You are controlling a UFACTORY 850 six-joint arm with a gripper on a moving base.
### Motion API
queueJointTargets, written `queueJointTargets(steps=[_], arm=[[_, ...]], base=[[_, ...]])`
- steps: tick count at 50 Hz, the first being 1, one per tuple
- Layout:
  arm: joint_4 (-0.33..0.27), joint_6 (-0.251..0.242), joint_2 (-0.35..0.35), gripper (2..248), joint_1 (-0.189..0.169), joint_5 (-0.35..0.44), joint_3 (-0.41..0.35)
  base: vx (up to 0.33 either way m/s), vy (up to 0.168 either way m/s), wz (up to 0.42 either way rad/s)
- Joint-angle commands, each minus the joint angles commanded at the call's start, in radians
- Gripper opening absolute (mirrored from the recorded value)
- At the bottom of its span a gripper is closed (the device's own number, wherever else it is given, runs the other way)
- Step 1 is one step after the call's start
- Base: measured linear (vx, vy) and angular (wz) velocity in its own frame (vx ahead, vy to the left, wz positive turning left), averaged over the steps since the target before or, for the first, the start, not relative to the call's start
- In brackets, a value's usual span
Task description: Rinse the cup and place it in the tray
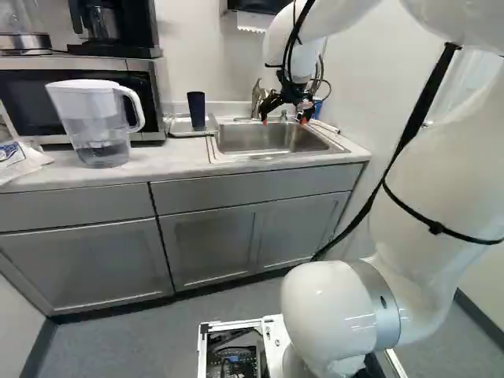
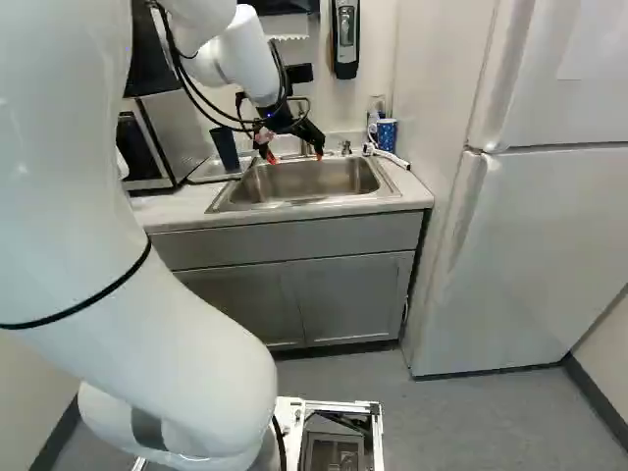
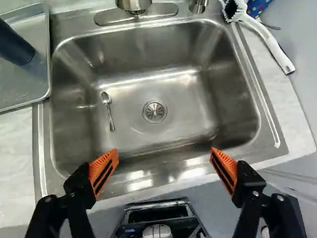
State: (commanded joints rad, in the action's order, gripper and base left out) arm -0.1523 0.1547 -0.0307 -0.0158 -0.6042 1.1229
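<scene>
At the left of the left base view, I see a crumpled white plastic bag (image 1: 20, 160) on the pale counter (image 1: 79, 178), next to a silver and black microwave (image 1: 35, 94) with a black coffee maker (image 1: 102, 27) on top. Just ahead of the microwave stands a clear plastic pitcher with a white lid and handle (image 1: 101, 126). Next along is the shallow grey metal tray (image 1: 179, 127), with the task's dark navy cup (image 1: 196, 110) standing in it beside the sink.

Then comes the stainless steel sink (image 3: 188, 104), its metal faucet (image 1: 257, 101) behind the basin. In the basin I can make out a small metal spoon (image 3: 108, 110), on the tray side of the round drain (image 3: 154, 111). I have my black gripper with orange pads (image 1: 283, 120) above the sink, its fingers spread wide apart.

Past the sink, a white-handled brush (image 3: 270, 44) lies along the counter, its bristles near a blue spotted container (image 2: 387, 133) in the corner. Farther right, in the right base view, a large white refrigerator (image 2: 530, 245) stands beyond the counter.
</scene>
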Motion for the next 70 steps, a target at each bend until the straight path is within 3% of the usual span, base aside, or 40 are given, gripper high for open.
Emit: queueJointTargets(steps=[70], arm=[[0.000, 0.000, 0.000, 247, 0.000, 0.000, 0.000]], base=[[-0.111, 0.000, 0.021]])
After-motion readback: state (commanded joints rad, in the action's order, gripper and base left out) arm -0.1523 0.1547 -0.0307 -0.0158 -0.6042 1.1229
